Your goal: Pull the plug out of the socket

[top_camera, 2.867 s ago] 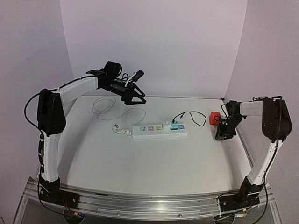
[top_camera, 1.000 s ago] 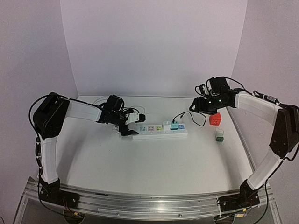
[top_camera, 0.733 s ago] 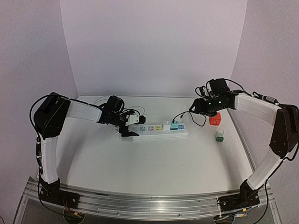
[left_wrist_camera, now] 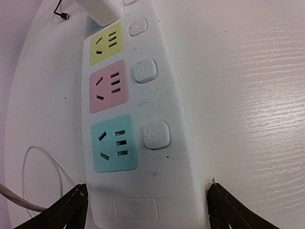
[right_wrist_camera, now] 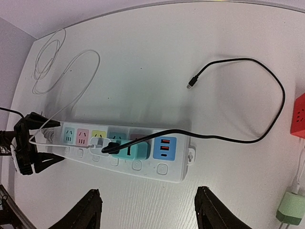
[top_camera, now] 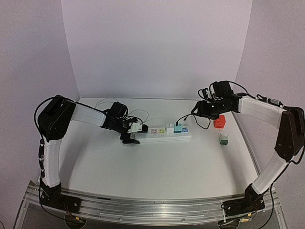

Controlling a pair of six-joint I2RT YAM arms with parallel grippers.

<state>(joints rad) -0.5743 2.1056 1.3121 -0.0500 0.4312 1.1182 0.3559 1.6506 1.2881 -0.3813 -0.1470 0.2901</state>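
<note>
Straddling the cord end of the socket (left_wrist_camera: 176, 109), left claw (left_wrist_camera: 146, 188) stood wide open, holding nothing, contact unclear. Right claw (right_wrist_camera: 148, 193) hung open and empty above the socket, which lay on the tabletop (right_wrist_camera: 143, 71) with teal plug (right_wrist_camera: 128, 151) seated.

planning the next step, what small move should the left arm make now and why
Probably close the left gripper on the socket: its open fingers straddle one end, and pinning it would let the right gripper, hovering open above, pull the teal plug.
</note>
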